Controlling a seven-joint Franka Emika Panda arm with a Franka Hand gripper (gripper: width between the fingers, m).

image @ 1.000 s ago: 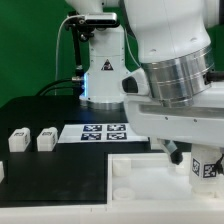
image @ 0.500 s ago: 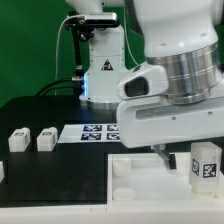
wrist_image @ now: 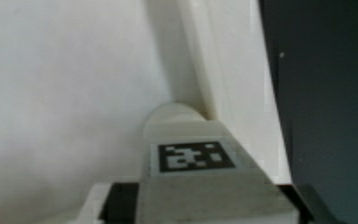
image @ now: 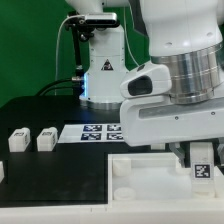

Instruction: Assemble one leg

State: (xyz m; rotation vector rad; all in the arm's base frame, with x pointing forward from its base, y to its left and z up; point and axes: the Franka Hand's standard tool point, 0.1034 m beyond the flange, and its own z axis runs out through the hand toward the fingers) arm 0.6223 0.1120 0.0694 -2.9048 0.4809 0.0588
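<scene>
My gripper (image: pixel 203 158) is shut on a leg (image: pixel 203 166), a small white block with a black-and-white tag. I hold it upright over the corner of the large white tray-like part (image: pixel 140 172) at the exterior view's right. In the wrist view the leg (wrist_image: pixel 197 150) sits between my two dark fingers (wrist_image: pixel 123 206), with the white part's wall and rim (wrist_image: pixel 202 60) right behind it. I cannot tell whether the leg touches the part. Two more legs (image: pixel 18 140) (image: pixel 45 139) stand on the black table at the exterior view's left.
The marker board (image: pixel 100 131) lies flat on the table behind the white part. Another small white piece (image: pixel 2 172) shows at the exterior view's left edge. The robot's base (image: pixel 100 70) stands at the back.
The wrist has turned above the white part. The held leg has stayed near the same corner and at the same height.
</scene>
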